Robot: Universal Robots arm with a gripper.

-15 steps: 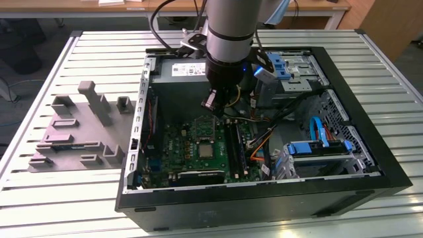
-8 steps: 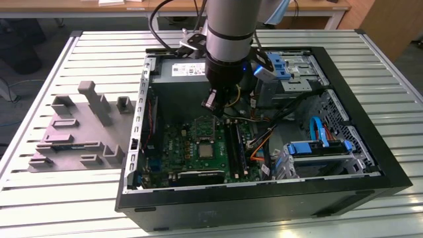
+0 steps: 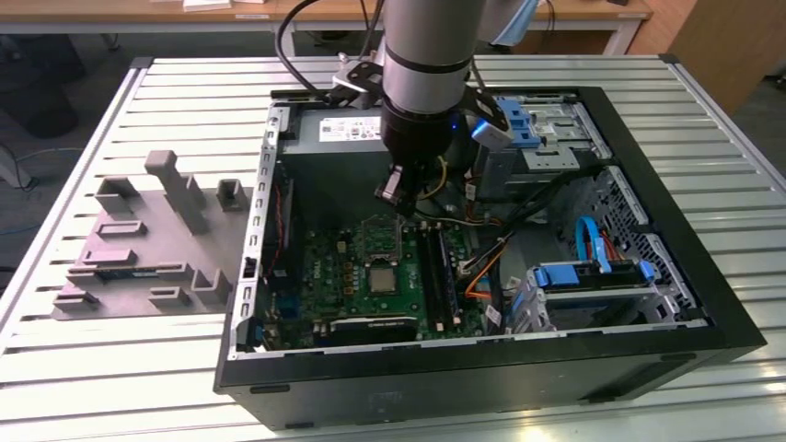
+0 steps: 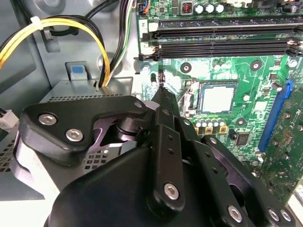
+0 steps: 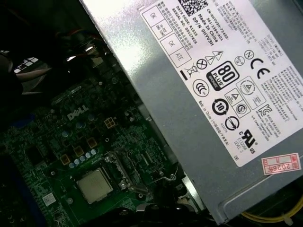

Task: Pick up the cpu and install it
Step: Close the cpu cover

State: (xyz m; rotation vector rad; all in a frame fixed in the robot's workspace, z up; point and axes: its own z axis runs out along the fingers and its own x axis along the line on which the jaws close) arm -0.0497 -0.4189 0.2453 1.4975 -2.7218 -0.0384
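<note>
One risk shows in the exterior view: my gripper point(image 3: 393, 195) hangs vertical, low inside the PC case point(image 3: 687, 313), so a careless move may hit the motherboard point(image 3: 331, 276). In the second wrist view my fingers are pressed together and empty, and the yellow wires point(image 4: 61, 22) nearby could snag. In the first wrist view the cpu point(image 5: 94, 185) lies flat in its socket, beside the power supply point(image 5: 199, 94).

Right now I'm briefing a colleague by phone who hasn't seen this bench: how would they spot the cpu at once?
Look inside the open black PC case lying on the slatted table, at the green motherboard on its floor. Near the board's middle, beside the long black memory slots, sits the cpu: a small flat square. Its plain silvery top stands out from the dark chips and green board around it.
</note>
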